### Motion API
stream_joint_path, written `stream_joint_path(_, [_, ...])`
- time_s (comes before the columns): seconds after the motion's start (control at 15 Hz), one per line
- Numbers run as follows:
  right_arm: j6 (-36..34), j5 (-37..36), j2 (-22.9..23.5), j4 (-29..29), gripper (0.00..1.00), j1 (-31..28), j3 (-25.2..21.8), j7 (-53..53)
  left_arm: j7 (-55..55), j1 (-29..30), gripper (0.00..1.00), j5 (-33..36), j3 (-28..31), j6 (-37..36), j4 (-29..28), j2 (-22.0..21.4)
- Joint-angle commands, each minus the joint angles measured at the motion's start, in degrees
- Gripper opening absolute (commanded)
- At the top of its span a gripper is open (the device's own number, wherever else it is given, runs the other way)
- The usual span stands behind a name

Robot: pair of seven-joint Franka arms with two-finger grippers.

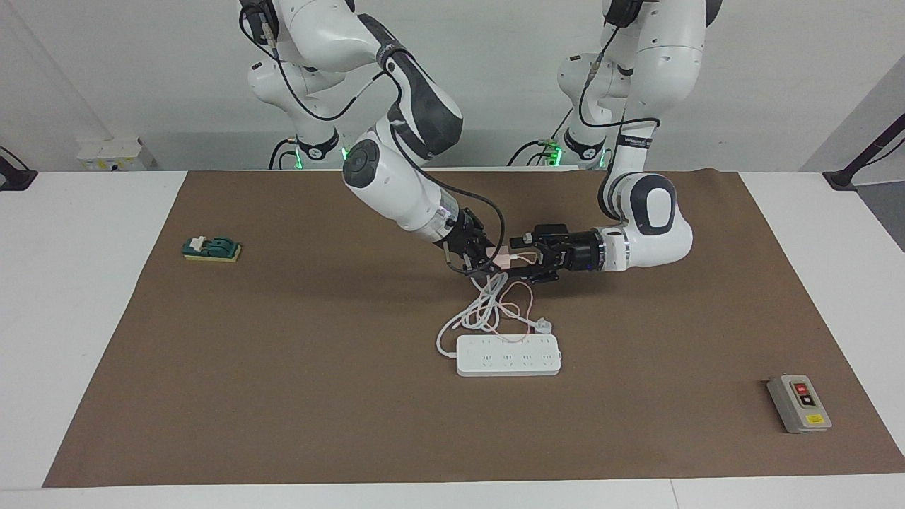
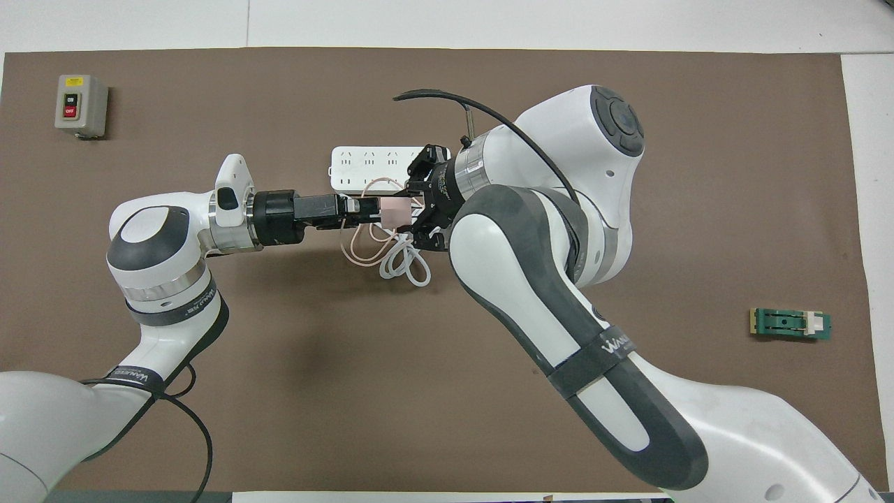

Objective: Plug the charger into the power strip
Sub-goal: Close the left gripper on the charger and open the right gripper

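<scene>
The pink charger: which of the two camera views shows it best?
The overhead view: the charger shows there as a clear pink block between the right tool and the left tool. In the facing view only a pink sliver of the charger shows between the tools.

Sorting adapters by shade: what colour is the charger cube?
Pale pink charger; clearest in the overhead view.
</scene>
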Motion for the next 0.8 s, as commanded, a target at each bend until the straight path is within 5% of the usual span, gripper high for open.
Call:
stream_joint_path(0.0, [0.2,0.1,0.4,0.7,0.00,-0.3,0.1,1.6,-2.4,-1.1,1.00,-0.8,0.4,-1.1,-1.4,-1.8])
stream_joint_path(0.13, [0.1,0.1,0.4,0.7,0.00,-0.3,0.1,1.6,-2.8,-1.1,0.87,-0.8,0.6,-2.2,-1.4,-1.8])
stream_joint_path(0.53, [0.0,0.1,0.4,0.7,0.00,-0.4,0.1,1.6,-5.4,-1.1,0.06,-0.8,0.6,0.0,-0.5,-1.5])
stream_joint_path(0.73, [0.0,0.1,0.4,0.7,0.00,-0.3,0.0,1.7,-5.5,-1.2,0.00,-0.7,0.7,1.9,0.6,-1.1])
